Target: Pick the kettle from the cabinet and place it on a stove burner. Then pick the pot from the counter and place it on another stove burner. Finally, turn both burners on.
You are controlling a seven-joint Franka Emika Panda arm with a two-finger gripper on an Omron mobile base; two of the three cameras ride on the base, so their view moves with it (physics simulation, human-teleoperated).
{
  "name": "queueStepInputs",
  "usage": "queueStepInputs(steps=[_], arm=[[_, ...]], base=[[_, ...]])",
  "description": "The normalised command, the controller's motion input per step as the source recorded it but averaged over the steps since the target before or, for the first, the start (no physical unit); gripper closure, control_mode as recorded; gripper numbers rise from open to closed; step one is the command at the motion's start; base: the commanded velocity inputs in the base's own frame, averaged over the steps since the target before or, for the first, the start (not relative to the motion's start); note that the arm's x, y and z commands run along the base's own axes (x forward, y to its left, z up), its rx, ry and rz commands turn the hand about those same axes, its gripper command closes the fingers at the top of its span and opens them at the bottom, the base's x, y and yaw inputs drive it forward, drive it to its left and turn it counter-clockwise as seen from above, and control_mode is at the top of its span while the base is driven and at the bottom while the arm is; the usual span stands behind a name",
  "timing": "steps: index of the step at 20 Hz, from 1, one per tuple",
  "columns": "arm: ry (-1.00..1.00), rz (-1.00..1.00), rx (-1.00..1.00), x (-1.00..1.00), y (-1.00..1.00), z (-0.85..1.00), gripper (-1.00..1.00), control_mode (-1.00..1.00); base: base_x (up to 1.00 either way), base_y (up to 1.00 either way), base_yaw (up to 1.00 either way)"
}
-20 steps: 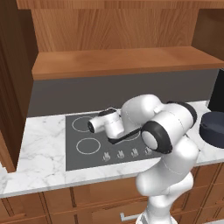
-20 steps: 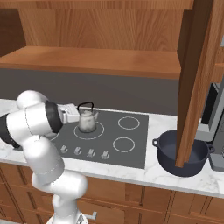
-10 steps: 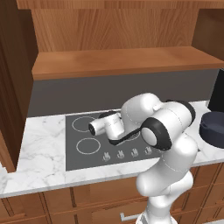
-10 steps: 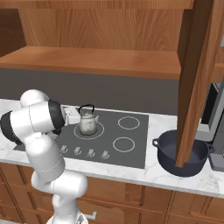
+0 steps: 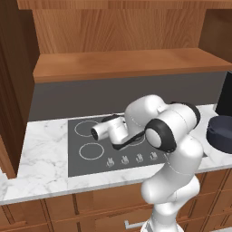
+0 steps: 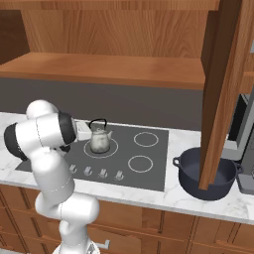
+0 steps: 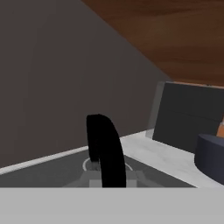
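The small silvery kettle (image 6: 99,141) stands on a ringed burner of the dark cooktop (image 6: 149,173). My gripper (image 6: 91,130) reaches in from its left and is shut on the black loop handle (image 7: 105,151), which rises close up in the hand view. In the left base view my own arm hides the kettle, and the hand (image 5: 107,130) hovers over the cooktop (image 5: 81,163). The wide dark pot (image 6: 205,173) (image 5: 221,132) (image 7: 211,160) rests on the white marble counter (image 6: 163,198) to the right of the cooktop. Above it all runs the brown cabinet's shelf board (image 5: 127,65).
An open cabinet door (image 6: 225,84) hangs in front of the pot in the right base view. A row of burner knobs (image 6: 101,173) (image 5: 131,159) lines the cooktop's front edge. Free burners (image 6: 146,139) (image 6: 140,162) lie right of the kettle, with bare marble (image 5: 41,154) left of the cooktop.
The hand has sunk a little with the kettle, bringing it down onto the burner. The pot and the cabinet door have not moved.
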Motion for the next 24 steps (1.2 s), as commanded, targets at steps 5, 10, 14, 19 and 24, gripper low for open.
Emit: queueStepInputs(steps=[5, 10, 14, 19, 24], arm=[[-0.11, 0.00, 0.04, 0.03, 0.00, -0.34, 1.00, -1.00], [-0.09, 0.00, 0.04, 0.00, -0.02, -0.32, 1.00, -1.00], [-0.08, 0.00, 0.06, -0.03, 0.00, -0.24, -1.00, -1.00], [-0.08, 0.00, 0.08, 0.00, 0.00, -0.20, -1.00, -1.00], [-0.08, 0.00, 0.08, 0.00, 0.00, -0.20, -1.00, -1.00]], base=[[0.00, 0.00, 0.00], [0.00, 0.00, 0.00], [0.00, 0.00, 0.00], [0.00, 0.00, 0.00], [0.00, 0.00, 0.00]])
